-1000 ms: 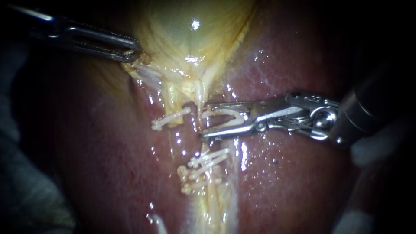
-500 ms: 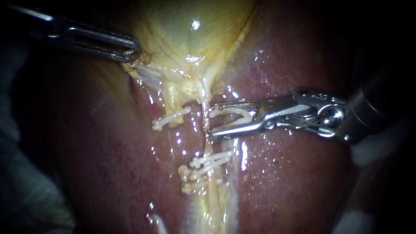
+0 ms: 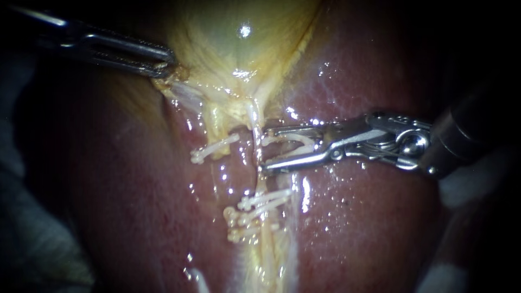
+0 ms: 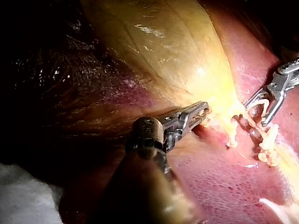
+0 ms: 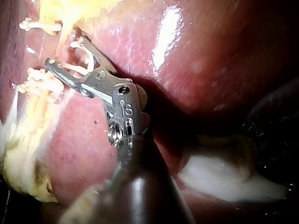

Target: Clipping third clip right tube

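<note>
My left instrument (image 3: 166, 62) comes in from the upper left, its jaws shut on the lower edge of the yellow gallbladder (image 3: 239, 43); the left wrist view shows the same grip (image 4: 202, 112). My right instrument (image 3: 264, 150) reaches in from the right. Its jaws stand apart and hold a white clip (image 3: 293, 140) spread between them. The tips lie just right of the thin right tube (image 3: 254, 135), which runs down from the gallbladder. In the right wrist view the jaws (image 5: 63, 52) carry the same clip (image 5: 70, 67).
One white clip (image 3: 214, 147) crosses the left tube. Two more clips (image 3: 263, 201) sit lower on the right tube. Red, wet liver (image 3: 369, 217) lies on both sides. White gauze (image 5: 224, 179) shows behind my right instrument's shaft.
My right instrument has drawn back slightly to the right, so its jaw tips no longer press the right tube to the left. The left instrument has held still.
</note>
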You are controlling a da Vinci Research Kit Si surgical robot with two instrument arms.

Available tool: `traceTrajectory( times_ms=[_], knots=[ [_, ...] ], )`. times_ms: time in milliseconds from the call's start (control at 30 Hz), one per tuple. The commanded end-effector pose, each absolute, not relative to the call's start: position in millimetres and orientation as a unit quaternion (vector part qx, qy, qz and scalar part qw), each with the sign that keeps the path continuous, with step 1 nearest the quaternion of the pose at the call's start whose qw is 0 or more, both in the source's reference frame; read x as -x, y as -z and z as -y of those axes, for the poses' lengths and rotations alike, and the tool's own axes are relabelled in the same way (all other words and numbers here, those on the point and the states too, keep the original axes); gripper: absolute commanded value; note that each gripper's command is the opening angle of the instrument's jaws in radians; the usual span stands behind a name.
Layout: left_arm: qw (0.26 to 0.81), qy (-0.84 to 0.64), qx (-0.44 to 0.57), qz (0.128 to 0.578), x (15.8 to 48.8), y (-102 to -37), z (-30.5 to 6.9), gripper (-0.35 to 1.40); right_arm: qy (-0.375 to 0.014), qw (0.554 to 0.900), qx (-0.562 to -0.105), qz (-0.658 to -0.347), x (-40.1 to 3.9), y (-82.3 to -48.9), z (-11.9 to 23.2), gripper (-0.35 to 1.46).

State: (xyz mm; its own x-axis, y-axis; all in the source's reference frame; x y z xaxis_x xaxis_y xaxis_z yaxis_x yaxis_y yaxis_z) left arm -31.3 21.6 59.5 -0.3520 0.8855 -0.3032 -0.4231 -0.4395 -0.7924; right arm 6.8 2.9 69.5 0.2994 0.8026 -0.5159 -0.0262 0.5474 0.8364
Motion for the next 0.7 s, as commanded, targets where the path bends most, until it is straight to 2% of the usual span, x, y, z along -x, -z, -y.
traceTrajectory(
  times_ms=[33,300,700],
  knots=[
    [0.429,-0.762,0.374,0.310,31.3,-59.5,-21.6,-0.35,-0.291,0.713,-0.377,-0.515,-6.9,-69.7,-2.9,0.49],
    [0.429,-0.762,0.374,0.309,31.3,-59.5,-21.6,-0.35,-0.304,0.698,-0.381,-0.524,-8.9,-70.0,-3.0,0.50],
    [0.429,-0.762,0.373,0.309,31.3,-59.5,-21.6,-0.35,-0.322,0.668,-0.394,-0.543,-11.9,-68.5,-2.1,0.50]
  ],
)
